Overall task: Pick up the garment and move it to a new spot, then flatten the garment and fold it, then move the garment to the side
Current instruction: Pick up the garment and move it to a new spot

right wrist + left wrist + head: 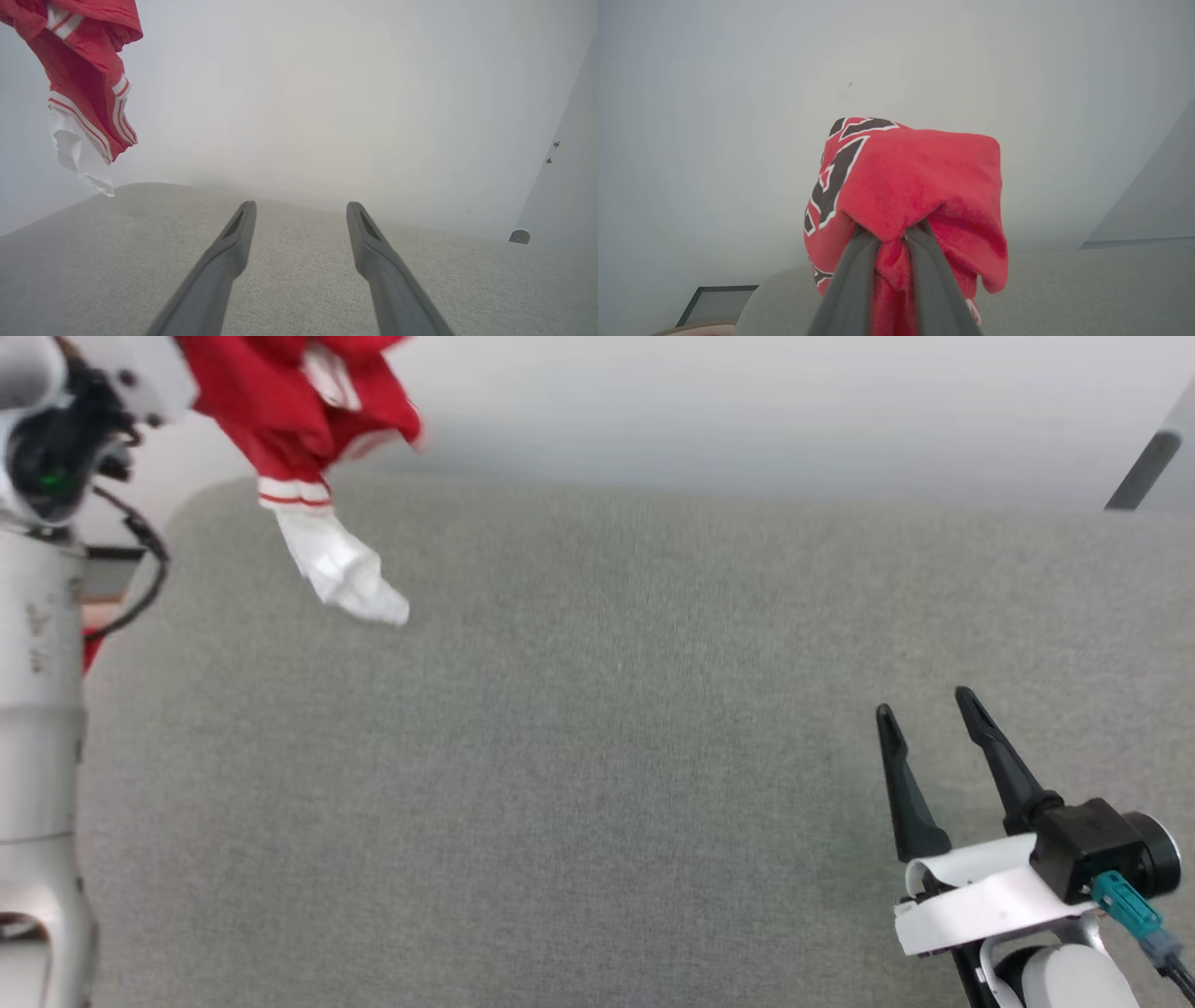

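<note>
Obs: left end effector point(891, 235) pinches red jersey T-shirt with white sleeves point(289, 420), bunched, hanging over grey fabric surface point(579, 765); right end effector point(926, 707) spread, empty. Risk: narrow pinch may slip, so it lands crumpled.

soft cloth garment point(920, 177); matt woven grey surface point(597, 756).
</note>
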Available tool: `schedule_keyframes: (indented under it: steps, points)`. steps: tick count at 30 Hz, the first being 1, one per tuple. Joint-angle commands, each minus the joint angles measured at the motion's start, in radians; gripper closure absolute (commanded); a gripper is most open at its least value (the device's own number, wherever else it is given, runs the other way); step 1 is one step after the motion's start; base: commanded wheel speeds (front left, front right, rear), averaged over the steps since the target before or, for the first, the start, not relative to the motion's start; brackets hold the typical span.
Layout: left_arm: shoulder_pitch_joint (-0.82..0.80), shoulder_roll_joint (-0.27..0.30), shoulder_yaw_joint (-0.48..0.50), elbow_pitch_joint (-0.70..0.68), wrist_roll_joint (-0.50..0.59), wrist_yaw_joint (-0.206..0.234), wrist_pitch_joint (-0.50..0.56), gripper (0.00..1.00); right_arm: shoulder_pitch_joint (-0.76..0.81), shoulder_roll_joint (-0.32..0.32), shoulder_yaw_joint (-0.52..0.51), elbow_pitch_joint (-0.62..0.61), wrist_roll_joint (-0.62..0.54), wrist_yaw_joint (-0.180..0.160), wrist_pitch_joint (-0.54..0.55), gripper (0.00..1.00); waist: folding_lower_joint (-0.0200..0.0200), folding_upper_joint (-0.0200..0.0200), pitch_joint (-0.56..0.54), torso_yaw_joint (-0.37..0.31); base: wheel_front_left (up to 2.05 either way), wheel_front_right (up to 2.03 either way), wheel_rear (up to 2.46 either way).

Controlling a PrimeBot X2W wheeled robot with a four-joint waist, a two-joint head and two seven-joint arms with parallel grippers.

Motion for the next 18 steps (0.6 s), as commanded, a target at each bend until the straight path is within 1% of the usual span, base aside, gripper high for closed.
schedule_keyframes:
  steps: [1,5,10,18]
  points:
    - [0.012,-0.002,0.0,-0.01,-0.011,-0.004,0.006,1.0,0.013,0.002,-0.007,0.0,-0.005,0.0,-0.006,0.0,0.0,0.0,-0.04,-0.01,0.0,0.0,0.0]
    - [0.053,-0.043,-0.019,-0.076,-0.044,-0.002,0.055,1.0,0.031,0.003,-0.047,-0.008,-0.012,0.0,-0.006,0.0,0.0,0.0,-0.055,-0.04,0.0,0.0,0.0]
    - [0.117,-0.093,-0.045,-0.191,-0.084,0.021,0.123,1.0,0.047,0.004,-0.1,-0.02,-0.015,0.0,-0.006,0.0,0.0,0.0,-0.057,-0.094,0.0,0.0,0.0]
    - [0.225,-0.201,-0.097,-0.395,-0.159,0.089,0.233,1.0,0.073,0.004,-0.172,-0.024,-0.019,0.0,-0.013,0.0,0.0,0.0,-0.05,-0.197,0.0,0.0,0.0]
